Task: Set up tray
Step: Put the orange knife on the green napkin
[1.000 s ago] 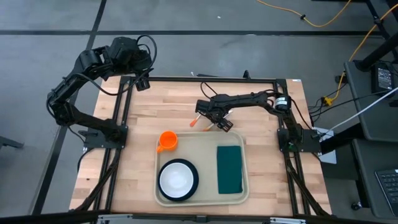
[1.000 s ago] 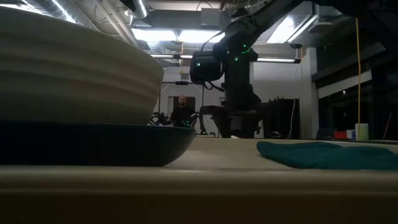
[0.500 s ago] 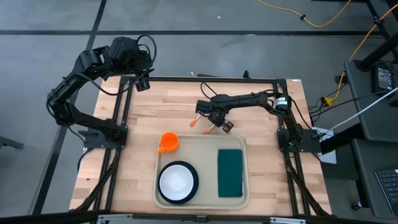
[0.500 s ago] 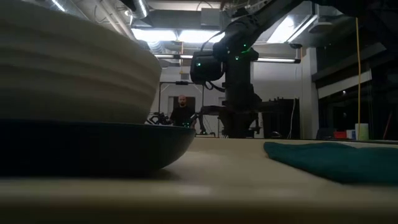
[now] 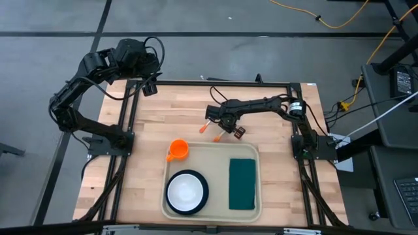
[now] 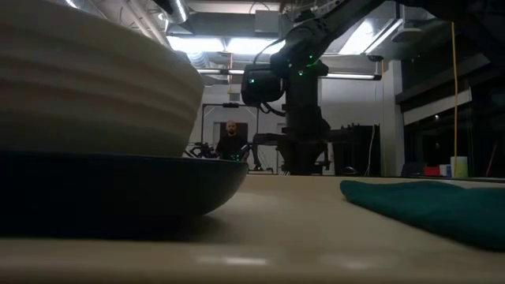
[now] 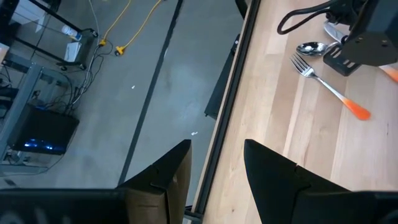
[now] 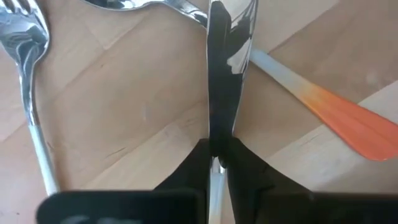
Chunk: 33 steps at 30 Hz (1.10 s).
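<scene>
I have the right gripper [image 5: 226, 126] down on the wooden table [image 5: 176, 111] over the cutlery cluster, and in its wrist view the jaws are pinched narrow on a thin shiny metal utensil blade [image 8: 219, 81] showing its broad flat face, the fingers closed at its neck; a knife by my guess. Its long axis runs straight out from the jaws, in line with the fingers. Beside it lie a silver fork with an orange handle [image 7: 326, 86] and a silver spoon [image 7: 309, 48], both close by, so I judge a clean lift needs to go straight up before any swing. The large beige rectangular plastic tray with rounded corners [image 5: 213, 149] sits just toward the near edge from this gripper, its far rim close by. On it are an orange cup [image 5: 176, 149], a white bowl on a dark plate [image 5: 186, 189] and a dark green rectangular napkin [image 5: 241, 184]. The bare strip beside the napkin looks like the open room. The left gripper [image 5: 151, 85] waits at the far left corner, jaws partly apart, well away; the right arm is clearly nearer.
</scene>
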Each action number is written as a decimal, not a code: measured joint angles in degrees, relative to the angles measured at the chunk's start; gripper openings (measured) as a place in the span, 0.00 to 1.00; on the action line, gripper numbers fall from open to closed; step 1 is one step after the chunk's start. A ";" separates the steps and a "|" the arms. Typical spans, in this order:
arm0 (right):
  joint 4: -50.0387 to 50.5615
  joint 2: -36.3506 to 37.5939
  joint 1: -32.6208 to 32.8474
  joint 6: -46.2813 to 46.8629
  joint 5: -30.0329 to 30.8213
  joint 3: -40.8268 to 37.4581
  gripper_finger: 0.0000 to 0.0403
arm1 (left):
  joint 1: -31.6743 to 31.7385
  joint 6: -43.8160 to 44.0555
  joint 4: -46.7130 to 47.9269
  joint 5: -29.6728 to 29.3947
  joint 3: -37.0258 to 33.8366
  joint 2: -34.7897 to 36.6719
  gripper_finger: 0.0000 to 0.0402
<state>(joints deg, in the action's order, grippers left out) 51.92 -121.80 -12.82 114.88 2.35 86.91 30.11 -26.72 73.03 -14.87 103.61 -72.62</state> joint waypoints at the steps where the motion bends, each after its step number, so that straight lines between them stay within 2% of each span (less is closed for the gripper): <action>1: -0.05 0.05 -0.13 -0.47 0.22 0.00 0.08 | 0.00 0.00 0.00 0.00 0.00 0.00 0.36; 11: 0.82 0.37 -1.22 -4.11 1.38 0.26 0.08 | 0.00 0.00 0.03 0.00 0.00 0.00 0.36; 19: 10.09 0.50 -1.80 -9.79 2.61 4.42 0.08 | 0.00 0.00 0.04 0.00 0.00 0.00 0.36; 28: 22.63 0.59 -3.94 -18.43 9.46 14.18 0.08 | 0.00 0.00 0.05 0.00 0.00 0.00 0.36; 33: 28.66 0.61 -4.89 -25.44 16.01 22.14 0.08 | 0.00 0.00 0.51 -0.01 0.00 0.00 0.36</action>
<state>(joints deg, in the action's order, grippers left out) 80.58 -121.19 -17.71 89.44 18.36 109.05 30.11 -26.72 73.55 -14.88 103.61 -72.62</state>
